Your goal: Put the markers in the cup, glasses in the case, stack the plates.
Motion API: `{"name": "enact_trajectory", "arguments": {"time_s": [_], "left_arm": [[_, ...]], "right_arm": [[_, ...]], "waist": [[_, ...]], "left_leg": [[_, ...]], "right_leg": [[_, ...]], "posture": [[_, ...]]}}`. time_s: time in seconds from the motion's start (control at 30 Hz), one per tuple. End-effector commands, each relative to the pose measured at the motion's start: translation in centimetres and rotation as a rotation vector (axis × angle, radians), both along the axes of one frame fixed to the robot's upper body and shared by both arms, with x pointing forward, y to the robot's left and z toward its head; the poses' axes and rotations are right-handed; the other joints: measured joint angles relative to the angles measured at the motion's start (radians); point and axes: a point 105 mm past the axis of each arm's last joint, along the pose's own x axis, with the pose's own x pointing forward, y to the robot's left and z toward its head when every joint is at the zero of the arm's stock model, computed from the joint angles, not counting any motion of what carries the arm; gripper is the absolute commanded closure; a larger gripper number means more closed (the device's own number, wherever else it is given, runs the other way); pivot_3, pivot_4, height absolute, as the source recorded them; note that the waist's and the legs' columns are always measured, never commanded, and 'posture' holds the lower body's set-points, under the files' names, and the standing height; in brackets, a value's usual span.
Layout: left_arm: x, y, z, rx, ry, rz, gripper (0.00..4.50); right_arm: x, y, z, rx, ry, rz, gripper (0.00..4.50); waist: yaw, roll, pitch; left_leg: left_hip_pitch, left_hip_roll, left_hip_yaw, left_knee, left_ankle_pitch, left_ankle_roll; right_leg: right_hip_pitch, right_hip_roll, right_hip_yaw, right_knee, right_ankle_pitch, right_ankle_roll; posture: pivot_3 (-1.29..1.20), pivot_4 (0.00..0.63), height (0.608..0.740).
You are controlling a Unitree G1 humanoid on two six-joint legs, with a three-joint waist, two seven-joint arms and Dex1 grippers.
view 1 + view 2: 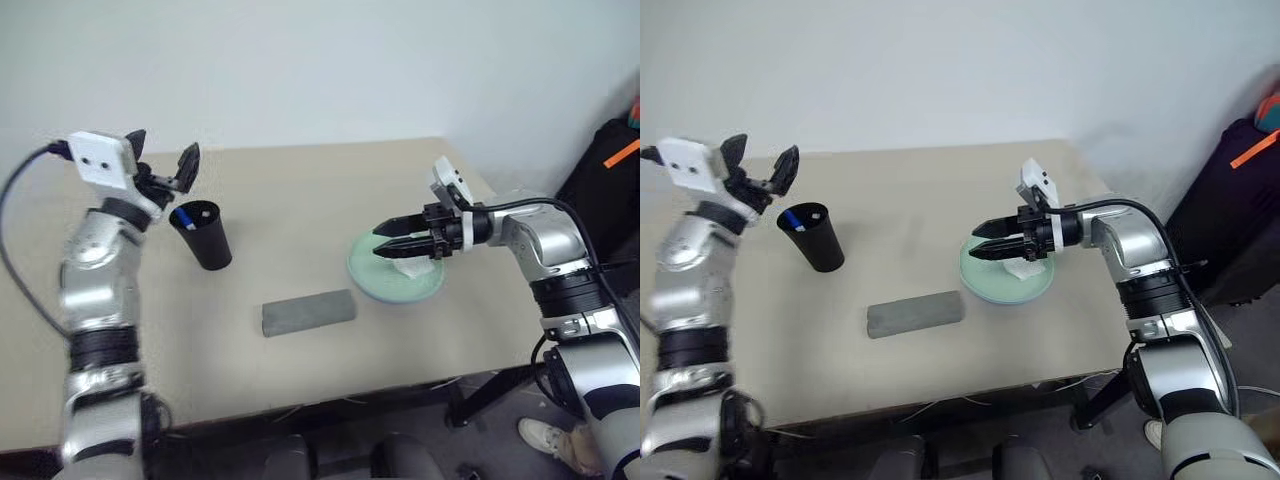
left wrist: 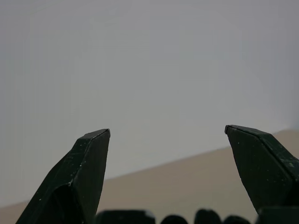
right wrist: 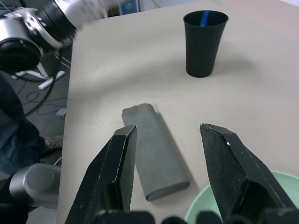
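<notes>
Two robot hands are up over a tan desk [image 1: 300, 360]. The left hand [image 1: 160, 162] is wide open and holds nothing. It hangs in the air just above the black cup [image 1: 204, 235], near the desk's far left corner. The cup stands upright on the desk. A marker [image 1: 186, 215] with a blue end sticks up inside the cup, leaning on the rim. I cannot tell if a second marker is in there too.

The right hand [image 1: 392, 240] is partly open, with a gap between its two black fingers [image 3: 117, 168]. It points sideways toward the left side of the desk. It holds nothing that I can see. It hangs low over the mint green plate [image 1: 395, 275], which sits on the right side of the desk, nearer the right edge than the middle. Something white [image 1: 412, 266] lies on the plate, under the hand. It is too hidden to tell what it is. I cannot tell if another plate sits under the green one.

The grey case [image 1: 308, 312] lies flat and shut near the middle of the desk, closer to the near edge. It is between the cup and the plate, apart from both.

A black bag [image 1: 605, 185] with an orange strip stands off past the right side of the desk.
</notes>
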Motion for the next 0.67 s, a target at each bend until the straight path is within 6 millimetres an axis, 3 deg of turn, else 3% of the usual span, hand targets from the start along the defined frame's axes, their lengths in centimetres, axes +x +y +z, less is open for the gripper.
{"name": "enact_trajectory", "arguments": {"time_s": [0.03,0.17,0.37,0.47,0.67], "left_arm": [[-4.4,-0.3,-0.5,0.090,0.161,-0.176,0.26],[-8.5,1.9,-1.8,0.155,0.325,-0.187,0.26],[-15.1,7.2,-2.1,0.120,0.497,-0.109,0.26],[-16.3,7.9,-2.4,0.109,0.523,-0.082,0.26],[-16.3,6.1,-4.1,0.062,0.546,-0.110,0.26]], "right_arm": [[0.1,-0.1,1.8,0.036,-0.054,0.006,2.16],[0.2,-0.2,1.8,0.045,-0.056,-0.003,2.16],[0.3,0.3,1.8,0.083,-0.047,-0.012,2.16],[0.1,0.9,1.7,0.090,-0.038,0.011,2.16],[0.1,1.3,1.1,0.094,-0.027,0.015,2.16]], "waist": [[-0.009,0.000,0.000],[-0.011,0.000,0.000],[-0.013,0.000,0.000],[-0.010,0.000,0.000],[-0.004,0.001,0.000]], "left_leg": [[0.000,0.000,0.001,-0.001,0.000,0.000],[0.000,0.002,0.001,-0.003,0.000,-0.001],[0.001,0.006,-0.001,-0.006,0.000,-0.001],[0.001,0.006,-0.002,-0.008,0.000,-0.001],[0.001,0.005,0.000,-0.016,0.000,-0.001]], "right_leg": [[-0.001,0.000,0.001,0.000,0.000,0.000],[-0.005,0.000,0.001,0.000,0.000,-0.001],[-0.007,-0.007,-0.001,-0.002,0.000,-0.007],[-0.008,-0.016,-0.010,-0.002,0.000,-0.007],[-0.008,-0.024,-0.015,-0.010,0.004,-0.007]], "posture": [[0.00,0.000,0.740],[0.00,0.000,0.740],[0.00,0.000,0.740],[0.00,0.000,0.740],[0.00,0.000,0.740]]}}
